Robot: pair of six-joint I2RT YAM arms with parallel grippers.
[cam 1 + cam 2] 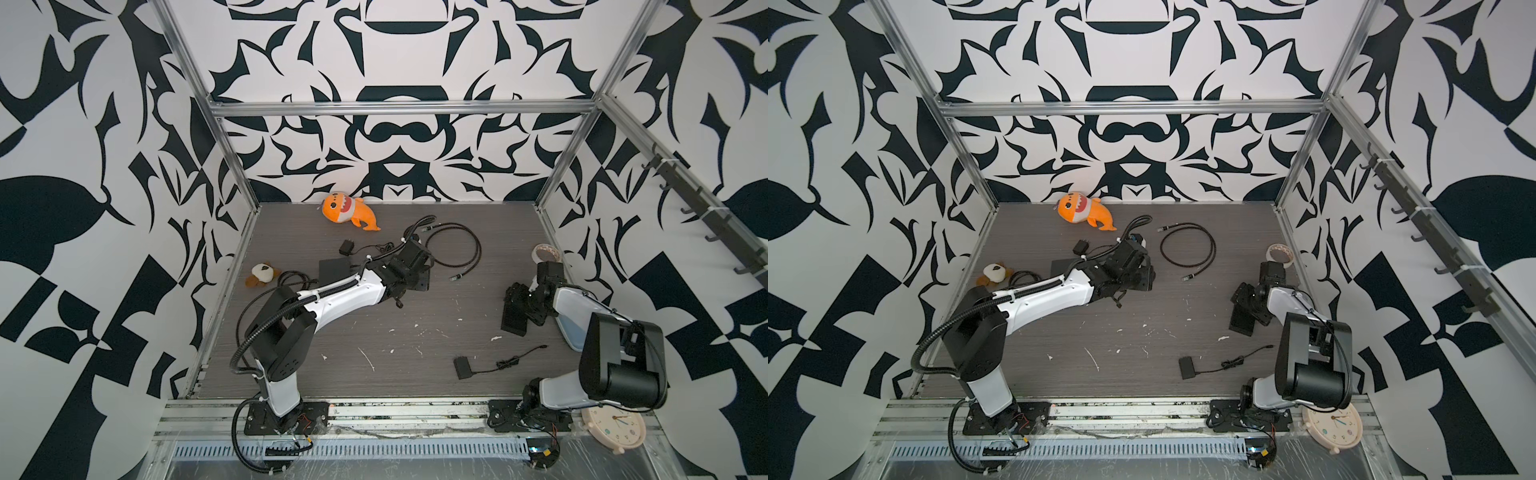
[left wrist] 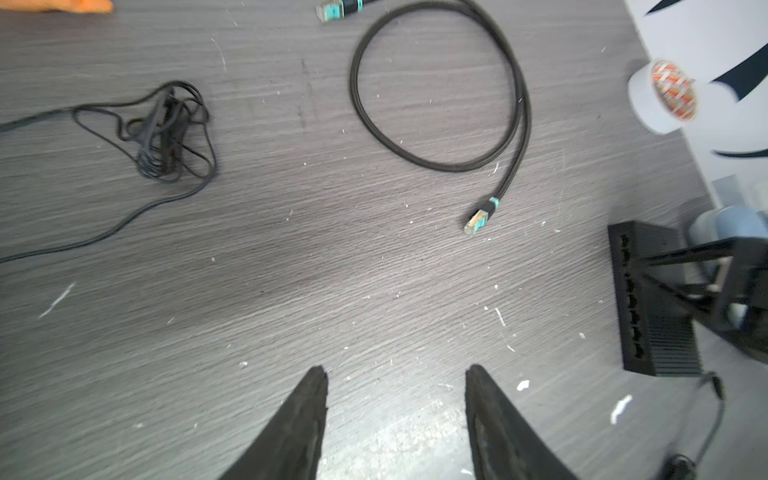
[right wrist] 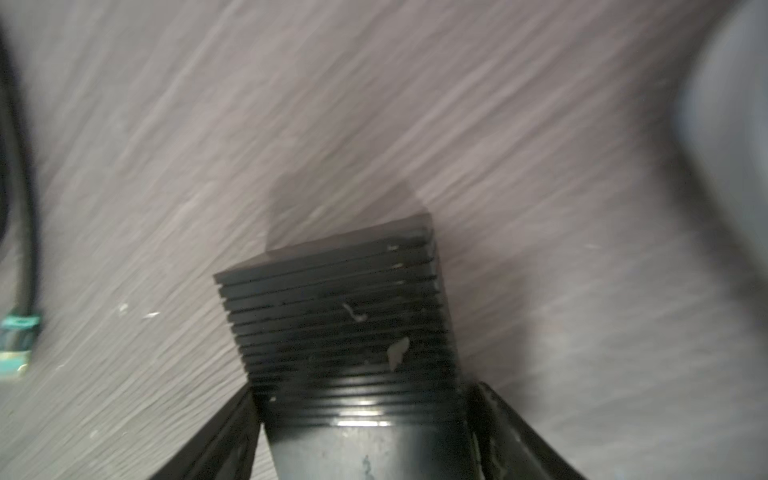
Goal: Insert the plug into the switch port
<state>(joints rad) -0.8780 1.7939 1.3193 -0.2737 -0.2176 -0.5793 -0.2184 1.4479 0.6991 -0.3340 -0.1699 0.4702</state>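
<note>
On the bench, a plush dog lay far left. The left fingers stood partly spread and empty above bare wood. Rightward, the looped cable ended in the plug, lying loose, apart from the switch, which the right fingers were closing on from both sides.

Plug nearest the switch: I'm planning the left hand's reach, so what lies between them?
Nothing in the way: in the left wrist view, only bare table lies between the left hand and the plug.
</note>
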